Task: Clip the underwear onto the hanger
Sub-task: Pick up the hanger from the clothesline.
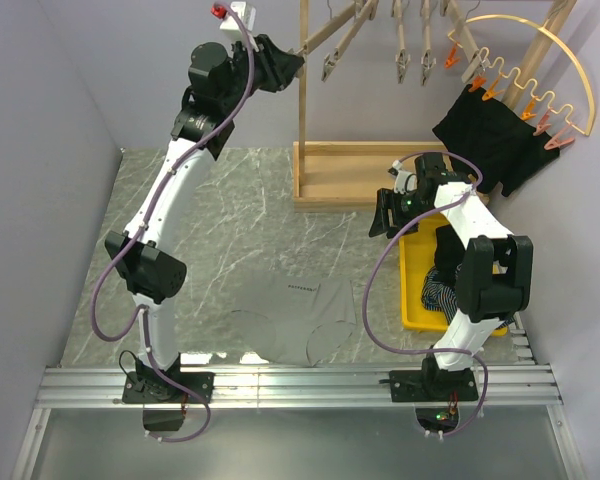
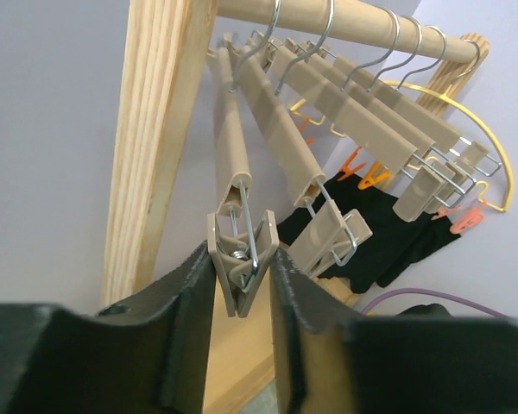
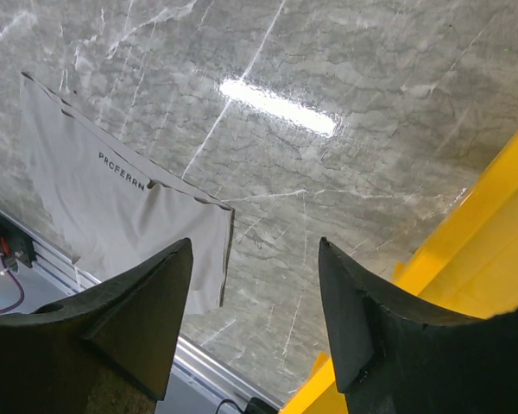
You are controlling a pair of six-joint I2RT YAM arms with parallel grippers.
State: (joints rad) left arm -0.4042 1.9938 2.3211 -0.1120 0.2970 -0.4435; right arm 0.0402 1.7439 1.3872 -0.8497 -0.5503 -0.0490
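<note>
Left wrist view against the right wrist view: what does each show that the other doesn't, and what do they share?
Only left wrist: the left gripper closed around a hanger clip, the wooden rack post, more hangers and black garments behind. Only right wrist: the right gripper open over the marble table, the grey underwear lying flat, the yellow bin edge. Shared: each arm's own gripper and a purple cable; neither shows underwear at a clip.
</note>
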